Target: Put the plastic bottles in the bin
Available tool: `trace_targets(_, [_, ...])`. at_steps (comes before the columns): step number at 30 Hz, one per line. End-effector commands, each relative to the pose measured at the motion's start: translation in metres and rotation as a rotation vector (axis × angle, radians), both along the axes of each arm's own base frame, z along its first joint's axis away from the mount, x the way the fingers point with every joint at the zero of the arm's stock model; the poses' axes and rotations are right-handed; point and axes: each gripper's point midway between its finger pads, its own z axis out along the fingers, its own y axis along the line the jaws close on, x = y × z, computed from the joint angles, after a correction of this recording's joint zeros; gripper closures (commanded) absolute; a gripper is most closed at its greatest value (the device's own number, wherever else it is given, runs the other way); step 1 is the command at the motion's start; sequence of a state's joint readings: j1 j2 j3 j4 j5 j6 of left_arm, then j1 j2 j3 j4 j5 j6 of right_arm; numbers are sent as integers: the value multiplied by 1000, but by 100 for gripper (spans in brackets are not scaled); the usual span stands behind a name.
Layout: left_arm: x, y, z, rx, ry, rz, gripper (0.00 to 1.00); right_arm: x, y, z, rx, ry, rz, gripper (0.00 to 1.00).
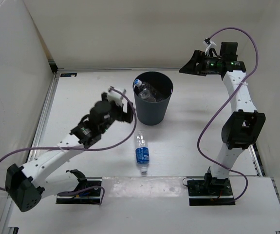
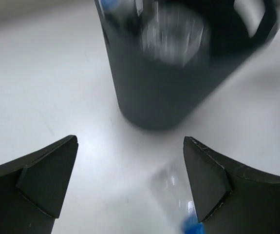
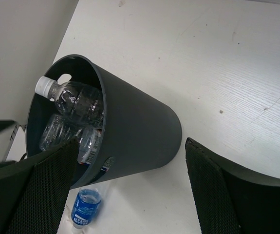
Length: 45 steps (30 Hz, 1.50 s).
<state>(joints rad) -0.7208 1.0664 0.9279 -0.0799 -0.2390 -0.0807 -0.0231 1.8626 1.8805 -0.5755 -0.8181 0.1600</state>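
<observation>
The left arm reaches from its base at the near left corner diagonally toward the middle of the white table, with a purple cable looping beside it. The left gripper hangs just left of the bin, close to its wall but apart from it. In the left wrist view this gripper has its jaws spread wide with nothing between them – only the table, a bottle and the foot of the bin lie ahead.

The dark grey bin stands upright near the middle of the table. Clear plastic bottles lie jumbled inside. From the right wrist, one with a white cap leans against the inner wall near the rim, and more crinkled clear ones sit under it. Their exact number cannot be told.

One clear bottle with a blue label lies on its side on the table just in front of the bin, cap toward the arms' bases. It shows blurred near the right finger in the left wrist view and below the bin's rim from the right wrist.

On the right, the right arm stands tall, its gripper raised at the far side and aimed toward the bin – jaws fully apart, holding nothing.
</observation>
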Motion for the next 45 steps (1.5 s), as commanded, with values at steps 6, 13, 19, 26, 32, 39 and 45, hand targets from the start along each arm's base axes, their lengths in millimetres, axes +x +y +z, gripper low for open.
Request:
trace_targets(6, [-40,-51,-124,-15,409,-88,0,2,9,-18,-9,19,18,10])
trace_targets(13, [-57,-72,-137,-12,468,-196,0,-7,6,-26,-11,40,14,10])
trace_targets(19, [-63,-76,-162,85,609,-204,0,-12,5,-37,-18,60,17,10])
trace_targets(26, [-70,-75,-188,107,739,-215,0,-12,9,-38,-16,60,24,10])
trace_targets(32, [-73,-78,-201,90,830,-243,0,-15,8,-41,-14,76,28,10])
trace_targets(39, [-78,-78,-218,49,940,-262,5,-16,4,-48,-14,96,19,10])
trace_targets(45, [-80,-75,-231,48,1012,-257,25,-14,3,-51,-12,103,16,10])
